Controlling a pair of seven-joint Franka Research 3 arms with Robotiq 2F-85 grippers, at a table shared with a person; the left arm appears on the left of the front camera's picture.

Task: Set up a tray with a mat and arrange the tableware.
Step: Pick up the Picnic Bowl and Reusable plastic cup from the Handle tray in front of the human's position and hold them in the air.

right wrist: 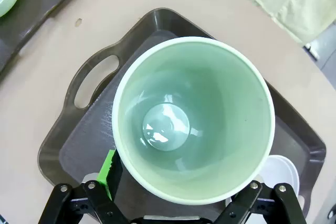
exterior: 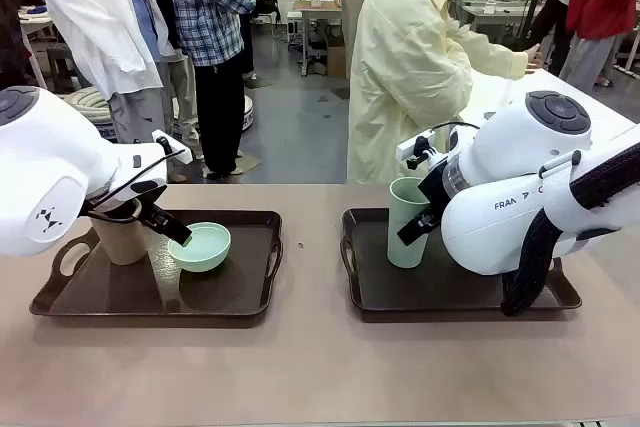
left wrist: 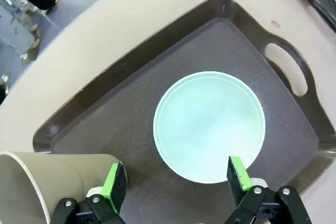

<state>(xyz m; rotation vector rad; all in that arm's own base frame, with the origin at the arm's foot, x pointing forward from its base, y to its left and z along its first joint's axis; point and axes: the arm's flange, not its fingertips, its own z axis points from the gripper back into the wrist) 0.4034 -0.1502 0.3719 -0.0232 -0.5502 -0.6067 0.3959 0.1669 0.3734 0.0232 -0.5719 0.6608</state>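
Note:
Two dark brown trays stand side by side, each lined with a dark textured mat (left wrist: 100, 124). The left tray (exterior: 250, 292) holds a tan cup (exterior: 120, 235) and a mint green bowl (exterior: 200, 247). My left gripper (left wrist: 176, 182) hangs open just above the bowl (left wrist: 209, 127), with the tan cup (left wrist: 47, 182) beside one finger. On the right tray (exterior: 450, 297) a mint green cup (exterior: 408, 222) stands upright. My right gripper (right wrist: 178, 182) is open with its fingers on either side of that cup (right wrist: 194, 119); the rim hides the right fingertip. A white bowl (right wrist: 281, 174) peeks out beside the cup.
A person in a pale yellow coat (exterior: 420, 57) stands at the far side of the table, turned away. Bare tabletop (exterior: 310, 367) runs between the trays and along the near edge. Other people stand farther back.

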